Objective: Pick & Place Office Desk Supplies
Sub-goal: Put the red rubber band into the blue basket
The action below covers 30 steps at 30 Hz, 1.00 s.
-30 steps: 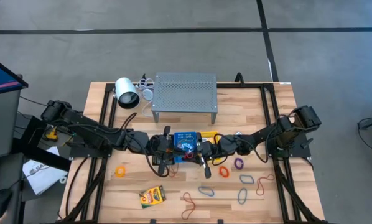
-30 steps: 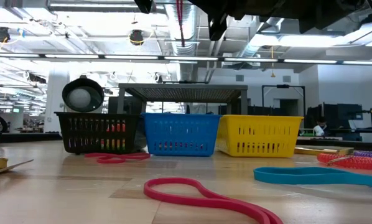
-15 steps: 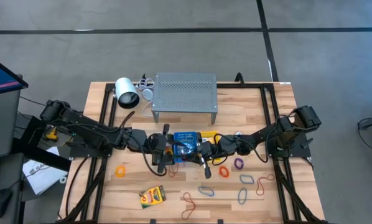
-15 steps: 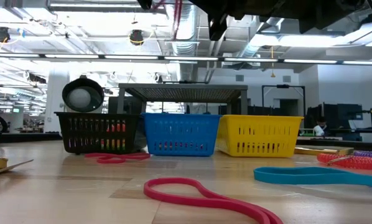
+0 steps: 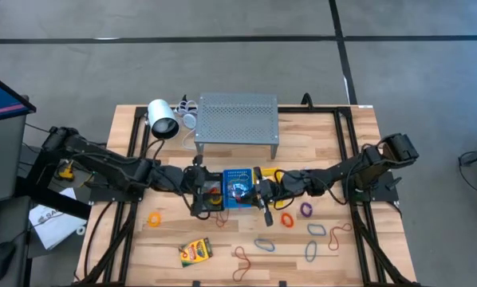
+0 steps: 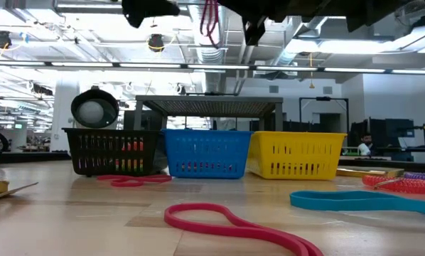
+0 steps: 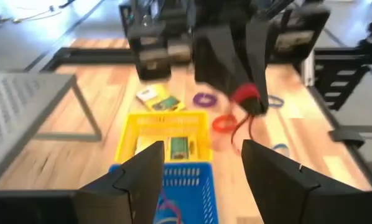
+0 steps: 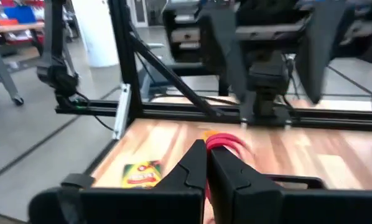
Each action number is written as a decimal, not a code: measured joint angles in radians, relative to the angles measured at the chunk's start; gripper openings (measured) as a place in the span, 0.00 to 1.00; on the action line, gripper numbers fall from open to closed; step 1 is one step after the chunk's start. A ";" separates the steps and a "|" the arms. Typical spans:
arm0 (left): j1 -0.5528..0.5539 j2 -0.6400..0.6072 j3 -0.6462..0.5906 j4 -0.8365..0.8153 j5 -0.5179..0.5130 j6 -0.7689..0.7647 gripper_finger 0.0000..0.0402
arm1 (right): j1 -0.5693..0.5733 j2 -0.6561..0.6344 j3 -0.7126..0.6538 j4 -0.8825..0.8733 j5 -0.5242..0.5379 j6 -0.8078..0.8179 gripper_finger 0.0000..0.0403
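I judge the job roughly half done. At the left edge of the worktop (image 5: 127,239) my left arm reaches inward. The left gripper (image 7: 201,149) is released, its fingers about half open and holding nothing, hovering near the middle just beside the black basket (image 6: 109,151). That basket already shows something red through its wall.

The blue basket (image 6: 207,153) at the centre has a few bands in it. The yellow basket (image 7: 162,134) to its right holds at least one crayon box (image 7: 181,147). The right gripper (image 8: 206,149) is clenched on a red rubber band (image 7: 243,94), which dangles in the air above the row of baskets. My guess is that the band is about to be dropped into one of them.

Plenty is left along the near edge:
- an orange band (image 5: 154,218)
- a loose crayon box (image 5: 195,251)
- a brown loop (image 5: 242,257)
- a blue band (image 5: 264,244)
- another orange band (image 5: 287,218)
- a purple band (image 5: 306,210)
- several more loops toward the near right corner

The worktop is pale wood framed in black rails. A grey perforated shelf (image 5: 237,118) stands at its far edge, and a white cylinder (image 5: 163,119) lies toward the far left corner. Around it is grey floor crossed by dark lines, and beyond the far edge a large hall with strip lights and ducting overhead.
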 joint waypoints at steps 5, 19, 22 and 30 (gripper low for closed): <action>-0.014 0.002 -0.103 0.067 -0.081 -0.034 0.50 | -0.045 -0.015 0.000 -0.085 0.024 -0.013 0.00; -0.014 -0.134 -0.288 0.274 -0.116 0.048 0.49 | -0.153 -0.010 0.000 -0.217 0.025 0.062 0.00; -0.014 -0.196 -0.323 0.282 -0.116 0.055 0.50 | -0.165 -0.010 0.000 -0.220 0.025 0.068 0.00; -0.014 -0.315 -0.420 0.370 -0.114 0.061 0.49 | -0.157 0.148 0.156 -0.343 0.022 0.051 0.00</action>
